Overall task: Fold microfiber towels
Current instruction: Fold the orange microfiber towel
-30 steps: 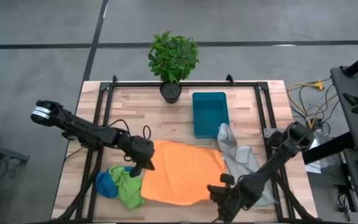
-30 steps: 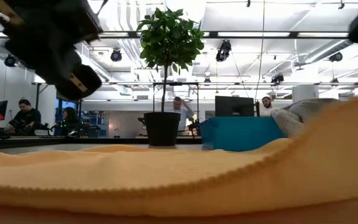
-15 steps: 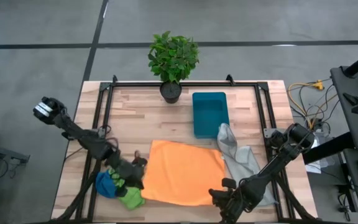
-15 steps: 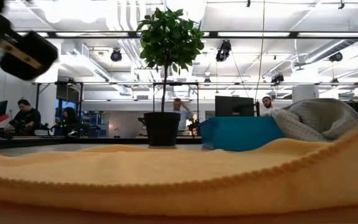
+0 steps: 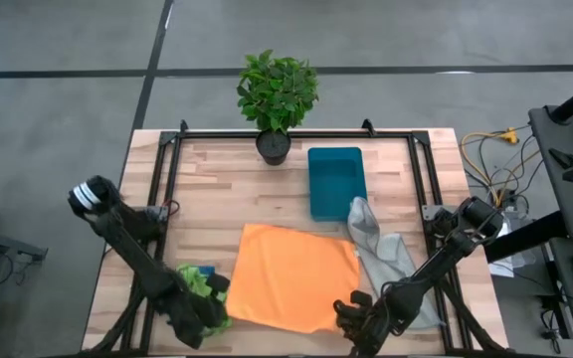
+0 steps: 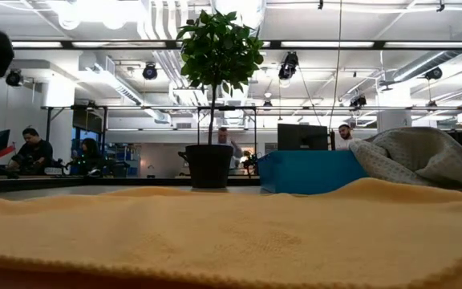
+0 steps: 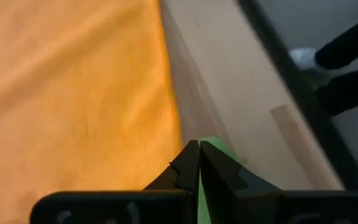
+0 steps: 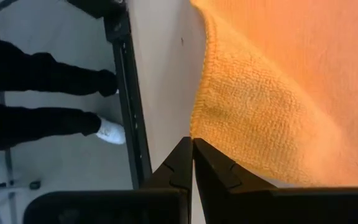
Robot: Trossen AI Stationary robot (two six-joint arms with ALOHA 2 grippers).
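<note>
The orange towel (image 5: 291,273) lies spread on the table's middle, and its surface fills the bottom of the low view (image 6: 215,233). The lime green towel (image 5: 205,286) is bunched at its left edge, partly under my left arm. The pale grey towel (image 5: 381,249) lies crumpled at its right. My left gripper (image 5: 207,316) is shut over the green towel (image 7: 215,148), beside the orange towel's left edge (image 7: 166,93). My right gripper (image 5: 344,310) is shut at the orange towel's near right corner. My left gripper (image 7: 199,146) has its shut tips just over the green towel; whether they touch it, I cannot tell. My right gripper (image 8: 192,142) pinches the orange towel's near right corner (image 8: 197,127) between its two fingers, slanting down from the near right. The cloth rises in a low ridge toward the tips; the rest lies on the table.
A teal bin (image 5: 336,181) and a potted plant (image 5: 277,94) stand at the far side. Black frame rails (image 5: 167,179) run along the table's edges. A person's legs and a white shoe (image 8: 110,130) show beside the table's near edge.
My left gripper, still shut, has swept from the orange towel's far left part toward the table's near edge, rolling as it went, and now stands over the green towel. My right gripper has sunk a little, and the towel's raised near right part has come down.
</note>
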